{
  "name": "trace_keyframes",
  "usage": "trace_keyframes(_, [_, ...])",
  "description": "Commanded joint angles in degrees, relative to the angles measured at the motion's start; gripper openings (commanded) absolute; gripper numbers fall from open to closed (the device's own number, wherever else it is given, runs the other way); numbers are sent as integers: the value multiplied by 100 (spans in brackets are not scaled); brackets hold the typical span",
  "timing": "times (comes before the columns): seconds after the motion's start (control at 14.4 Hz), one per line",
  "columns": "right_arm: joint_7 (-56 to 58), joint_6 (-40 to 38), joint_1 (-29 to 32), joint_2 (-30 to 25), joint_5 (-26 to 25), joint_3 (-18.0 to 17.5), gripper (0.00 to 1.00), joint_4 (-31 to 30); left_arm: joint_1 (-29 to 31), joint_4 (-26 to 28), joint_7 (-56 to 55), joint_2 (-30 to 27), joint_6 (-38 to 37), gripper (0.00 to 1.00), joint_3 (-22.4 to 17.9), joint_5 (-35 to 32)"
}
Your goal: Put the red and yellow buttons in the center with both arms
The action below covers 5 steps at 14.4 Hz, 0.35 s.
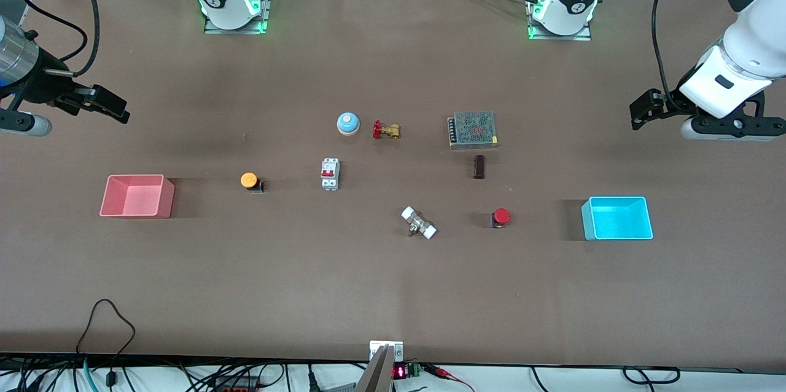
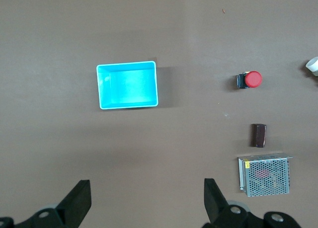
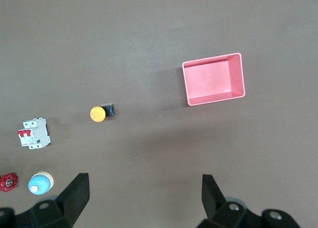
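Observation:
The yellow button (image 1: 249, 180) lies on the table beside the pink tray (image 1: 136, 196); it also shows in the right wrist view (image 3: 98, 113). The red button (image 1: 500, 217) lies between a white fitting and the cyan tray (image 1: 617, 218); it also shows in the left wrist view (image 2: 251, 79). The brown center (image 1: 381, 195) lies between the two buttons. My right gripper (image 1: 113, 106) hangs open and empty over bare table at the right arm's end (image 3: 144, 181). My left gripper (image 1: 638, 115) hangs open and empty over bare table at the left arm's end (image 2: 147, 186).
Around the middle stand a blue dome bell (image 1: 347, 123), a brass valve with a red handle (image 1: 385, 130), a white circuit breaker (image 1: 330, 174), a metal mesh box (image 1: 472, 129), a small dark brown block (image 1: 479, 166) and a white fitting (image 1: 419, 223).

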<state>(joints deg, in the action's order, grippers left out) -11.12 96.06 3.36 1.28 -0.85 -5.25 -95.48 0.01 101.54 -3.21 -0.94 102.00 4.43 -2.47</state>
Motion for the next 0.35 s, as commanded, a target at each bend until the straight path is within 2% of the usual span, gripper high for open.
trace_keyframes(0.0, [66,-52,25,-22,67,-11,100,-15,61,-178,128,76,-145,100,31,54])
trace_keyframes(0.28, [66,-52,25,-5,59,-11,100,-15,61,-178,128,76,-145,100,31,54])
